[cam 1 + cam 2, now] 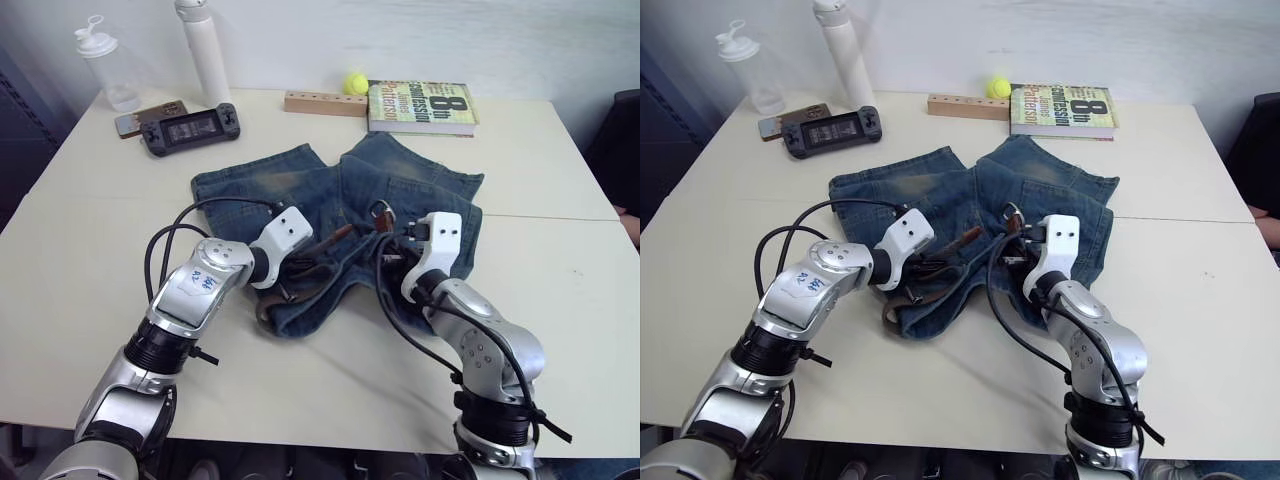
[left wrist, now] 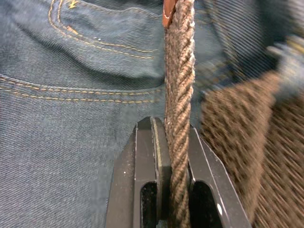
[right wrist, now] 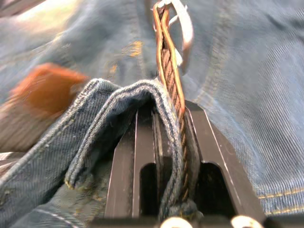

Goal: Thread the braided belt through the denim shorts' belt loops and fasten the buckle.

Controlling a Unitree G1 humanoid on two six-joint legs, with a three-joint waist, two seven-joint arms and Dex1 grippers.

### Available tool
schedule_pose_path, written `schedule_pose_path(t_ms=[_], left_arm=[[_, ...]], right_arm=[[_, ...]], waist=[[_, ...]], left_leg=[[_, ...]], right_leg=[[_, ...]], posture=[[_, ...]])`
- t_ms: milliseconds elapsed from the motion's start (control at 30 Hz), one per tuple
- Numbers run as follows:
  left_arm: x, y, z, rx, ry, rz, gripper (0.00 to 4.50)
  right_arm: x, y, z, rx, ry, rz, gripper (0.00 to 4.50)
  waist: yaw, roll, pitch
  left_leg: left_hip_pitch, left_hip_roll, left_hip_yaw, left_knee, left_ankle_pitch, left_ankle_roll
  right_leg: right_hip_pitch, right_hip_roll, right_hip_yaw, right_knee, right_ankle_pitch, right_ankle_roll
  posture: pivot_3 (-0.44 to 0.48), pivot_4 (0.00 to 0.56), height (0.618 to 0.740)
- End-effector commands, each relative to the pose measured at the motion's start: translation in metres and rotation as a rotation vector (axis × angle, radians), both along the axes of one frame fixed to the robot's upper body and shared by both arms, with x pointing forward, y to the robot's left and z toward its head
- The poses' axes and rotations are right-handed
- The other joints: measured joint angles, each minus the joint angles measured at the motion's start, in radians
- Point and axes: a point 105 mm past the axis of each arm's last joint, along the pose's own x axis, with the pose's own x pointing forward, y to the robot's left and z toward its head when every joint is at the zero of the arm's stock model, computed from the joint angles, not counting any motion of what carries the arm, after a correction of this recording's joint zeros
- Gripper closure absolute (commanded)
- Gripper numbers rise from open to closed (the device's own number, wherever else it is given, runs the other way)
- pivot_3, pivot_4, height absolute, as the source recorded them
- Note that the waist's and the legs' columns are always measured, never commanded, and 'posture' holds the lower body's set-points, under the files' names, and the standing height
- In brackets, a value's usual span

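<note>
The denim shorts (image 1: 260, 185) lie flat in the middle of the table, waistband toward me. The braided belt (image 2: 179, 71) runs across the waistband between my two grippers. My left gripper (image 2: 172, 129) is shut on the brown woven strap, with the tan leather tip (image 2: 167, 12) just past its fingers. My right gripper (image 3: 168, 114) is shut on the belt's leather end together with a fold of denim waistband (image 3: 123, 97). The silver buckle (image 3: 184, 26) sticks out beyond its fingertips. From the head, the buckle (image 1: 383, 211) lies on the shorts between both grippers.
At the table's far side lie a book (image 1: 420, 105), a wooden block (image 1: 325, 102) and a yellow ball (image 1: 355, 82). At the far left are a handheld game console (image 1: 190, 128), a white bottle (image 1: 205, 50) and a clear shaker bottle (image 1: 105, 65).
</note>
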Motion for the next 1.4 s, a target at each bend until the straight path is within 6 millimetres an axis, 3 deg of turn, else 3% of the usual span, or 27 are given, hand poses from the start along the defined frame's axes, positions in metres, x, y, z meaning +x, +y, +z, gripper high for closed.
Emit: schedule_pose_path(t_ms=[33,533,700,1100,1233,1400], left_arm=[[-0.002,-0.003,0.01,-0.012,-0.04,-0.009,4.5],[0.007,-0.017,0.024,-0.022,-0.099,-0.006,4.5],[0.004,-0.019,0.02,-0.013,-0.086,-0.022,4.5],[-0.002,-0.002,0.01,0.049,-0.046,-0.038,4.5],[0.005,-0.002,0.017,0.048,-0.075,-0.031,4.5],[0.01,-0.015,0.031,0.005,-0.119,-0.051,4.5]], right_arm=[[-0.01,0.01,0.014,-0.016,-0.076,0.075,4.46],[-0.021,0.027,0.014,-0.163,-0.151,0.2,4.46],[-0.025,0.031,0.014,-0.338,-0.245,0.258,4.46],[-0.026,0.029,0.027,-0.415,-0.389,0.223,4.46],[-0.034,0.035,0.017,-0.568,-0.448,0.33,4.46],[-0.033,0.031,0.001,-0.761,-0.476,0.438,4.46]], waist=[[-0.003,0.0,0.0],[-0.014,0.0,0.0],[-0.013,0.0,0.0],[-0.015,0.0,0.0],[-0.014,0.0,0.0],[-0.01,0.0,0.0]], left_leg=[[0.0,0.0,0.0,0.0,0.0,0.0],[0.0,0.001,0.0,0.0,0.0,0.0],[0.0,0.001,0.0,0.0,0.0,0.0],[0.0,0.001,0.0,0.001,0.0,0.0],[0.0,0.001,0.0,0.001,0.0,0.0],[-0.001,0.001,0.0,0.002,0.0,0.0]], right_leg=[[0.0,0.0,0.0,0.0,0.0,0.0],[-0.001,0.0,0.001,0.0,0.0,0.0],[-0.001,0.0,0.001,0.0,0.0,0.0],[-0.001,0.0,0.001,0.0,0.0,0.0],[-0.001,0.0,0.001,0.0,0.0,0.0],[0.0,0.0,0.0,0.0,0.0,0.0]], posture=[[0.0,0.15,0.738],[0.0,0.15,0.738],[0.0,0.15,0.738],[0.0,0.15,0.738],[0.0,0.15,0.738],[0.0,0.15,0.738]])
